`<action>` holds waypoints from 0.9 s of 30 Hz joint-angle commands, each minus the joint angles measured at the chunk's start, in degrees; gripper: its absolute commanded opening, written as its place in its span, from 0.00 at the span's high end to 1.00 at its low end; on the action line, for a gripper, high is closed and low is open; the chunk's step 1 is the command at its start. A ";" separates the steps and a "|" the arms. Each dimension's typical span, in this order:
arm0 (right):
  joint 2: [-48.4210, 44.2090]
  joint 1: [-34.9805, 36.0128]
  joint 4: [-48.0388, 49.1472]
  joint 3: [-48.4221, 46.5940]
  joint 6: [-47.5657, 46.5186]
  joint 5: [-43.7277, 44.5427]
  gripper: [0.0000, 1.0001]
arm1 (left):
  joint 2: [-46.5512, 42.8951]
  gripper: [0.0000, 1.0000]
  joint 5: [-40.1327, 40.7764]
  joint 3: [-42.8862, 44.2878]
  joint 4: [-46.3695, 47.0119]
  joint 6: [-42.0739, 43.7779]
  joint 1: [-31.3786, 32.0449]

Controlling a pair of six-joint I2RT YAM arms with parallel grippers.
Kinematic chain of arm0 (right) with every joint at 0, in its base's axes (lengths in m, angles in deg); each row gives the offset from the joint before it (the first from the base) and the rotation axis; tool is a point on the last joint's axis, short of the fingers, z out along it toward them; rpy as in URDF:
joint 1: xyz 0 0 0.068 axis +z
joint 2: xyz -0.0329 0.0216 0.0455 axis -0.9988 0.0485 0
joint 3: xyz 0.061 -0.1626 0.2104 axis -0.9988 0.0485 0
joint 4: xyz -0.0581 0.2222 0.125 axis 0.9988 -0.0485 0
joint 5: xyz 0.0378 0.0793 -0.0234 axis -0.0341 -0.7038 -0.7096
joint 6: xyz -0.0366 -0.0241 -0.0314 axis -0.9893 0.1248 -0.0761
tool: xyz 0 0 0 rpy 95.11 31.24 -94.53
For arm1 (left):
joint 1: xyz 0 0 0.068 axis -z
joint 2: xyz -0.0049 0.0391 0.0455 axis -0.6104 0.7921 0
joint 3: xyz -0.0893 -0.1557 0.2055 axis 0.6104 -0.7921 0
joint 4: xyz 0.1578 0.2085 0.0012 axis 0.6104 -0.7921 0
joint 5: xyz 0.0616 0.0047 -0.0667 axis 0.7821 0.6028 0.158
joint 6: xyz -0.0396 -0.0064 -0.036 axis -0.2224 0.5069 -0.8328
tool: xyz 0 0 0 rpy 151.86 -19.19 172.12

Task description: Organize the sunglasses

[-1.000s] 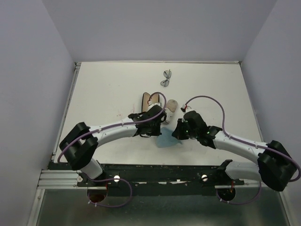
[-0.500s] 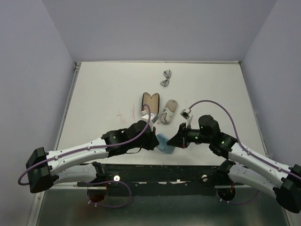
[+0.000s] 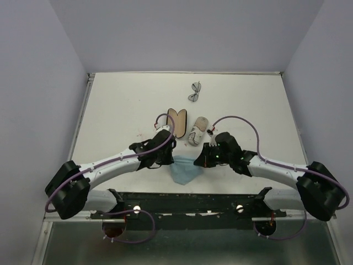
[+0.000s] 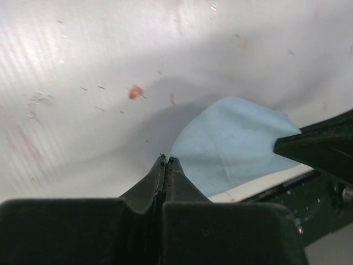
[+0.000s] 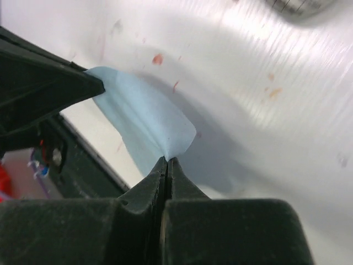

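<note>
Table [image 3: 121, 110] bears one sunglasses pair [image 3: 194, 91]; left tool [image 4: 166, 161], right tool [image 5: 166, 160] pinch one cloth [image 3: 183, 170].

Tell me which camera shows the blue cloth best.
Top external: the blue cloth shows nearly whole, held between the left claw and the right claw. The left wrist view shows a part of it close up, reaching to the other claw; the right wrist view also shows it reaching to the other claw.
</note>
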 commanded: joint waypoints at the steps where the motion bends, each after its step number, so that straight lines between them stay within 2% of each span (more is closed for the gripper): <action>1: 9.46 0.17 3.92 -6.84 -2.38 8.86 0.92 | 5.86 1.00 -2.04 3.06 2.31 2.29 -6.60; 5: 19.14 0.17 3.84 -13.25 -4.66 11.84 0.87 | 12.72 1.00 -1.78 7.80 0.39 4.40 -9.95; 10: 24.51 0.17 2.52 -18.62 -6.16 15.98 0.78 | 17.30 1.00 -1.08 10.10 -0.15 4.66 -13.64; 13: 25.66 0.26 0.33 -20.03 -7.13 15.98 0.61 | 18.27 1.00 0.68 10.88 -1.72 5.28 -15.22; 14: 25.57 0.17 -0.64 -20.21 -7.04 16.24 0.57 | 18.19 0.94 1.03 10.97 -1.99 5.37 -15.49; 15: 25.22 0.17 -1.17 -20.13 -7.13 16.51 0.53 | 18.01 0.83 1.30 11.06 -2.08 5.63 -15.58; 17: 23.82 0.17 -2.48 -19.69 -6.69 16.69 0.49 | 16.87 0.66 1.65 10.98 -2.52 5.98 -15.67; 18: 22.86 0.17 -3.19 -19.25 -6.69 16.77 0.46 | 16.17 0.52 1.74 10.89 -2.69 6.16 -15.58; 19: 21.72 0.17 -3.89 -18.72 -6.69 16.77 0.46 | 15.03 0.41 1.91 10.54 -2.87 5.90 -15.67; 22: 17.41 0.17 -7.32 -16.88 -6.16 18.44 0.45 | 10.82 0.18 1.48 8.52 -3.22 4.85 -15.58; 24: 14.77 0.17 -9.51 -15.47 -5.29 18.18 0.45 | 6.87 0.11 -0.27 5.89 -2.70 4.32 -15.32; 25: 13.46 0.17 -10.74 -14.60 -4.50 18.27 0.45 | 4.93 0.04 -1.33 4.49 -2.09 4.14 -14.71; 27: 11.69 0.17 -12.68 -13.62 -3.36 18.27 0.45 | 0.54 0.01 -3.09 1.23 -1.03 3.79 -12.86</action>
